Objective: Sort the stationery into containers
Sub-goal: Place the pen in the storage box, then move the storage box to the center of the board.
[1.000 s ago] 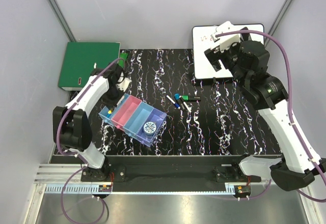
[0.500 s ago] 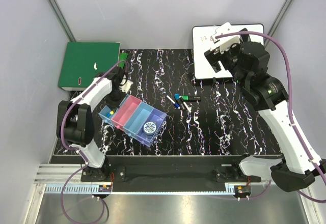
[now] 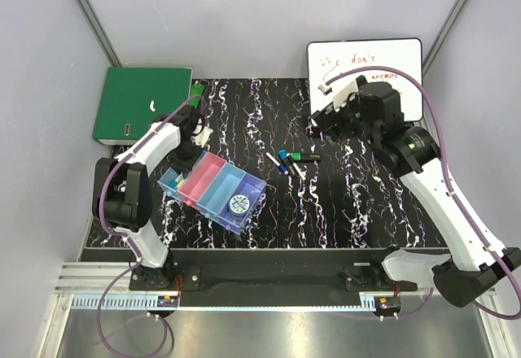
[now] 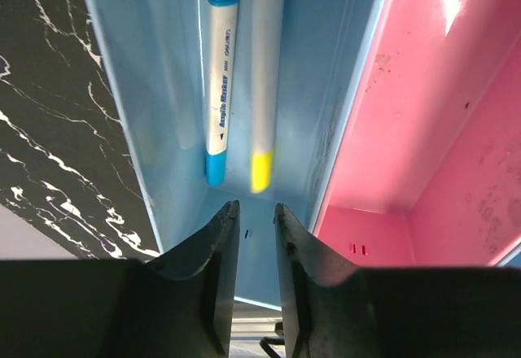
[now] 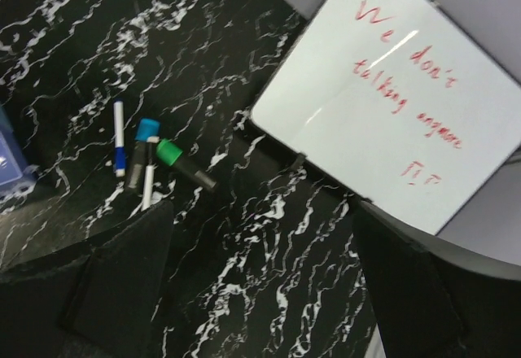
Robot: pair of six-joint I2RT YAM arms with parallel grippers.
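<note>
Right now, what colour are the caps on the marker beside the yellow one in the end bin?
Blue, on the white marker; clearest in the left wrist view.

The right pincer (image 5: 260, 220) has swung off the whiteboard (image 3: 399, 55) toward the counter's middle (red writing now uncovered); the left pincer (image 4: 254, 211) has parted its jaws slightly.

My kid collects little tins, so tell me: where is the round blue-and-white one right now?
In the overhead view, the round tin lies in the rightmost, purple-blue bin, left of the loose pens on the table.
</note>
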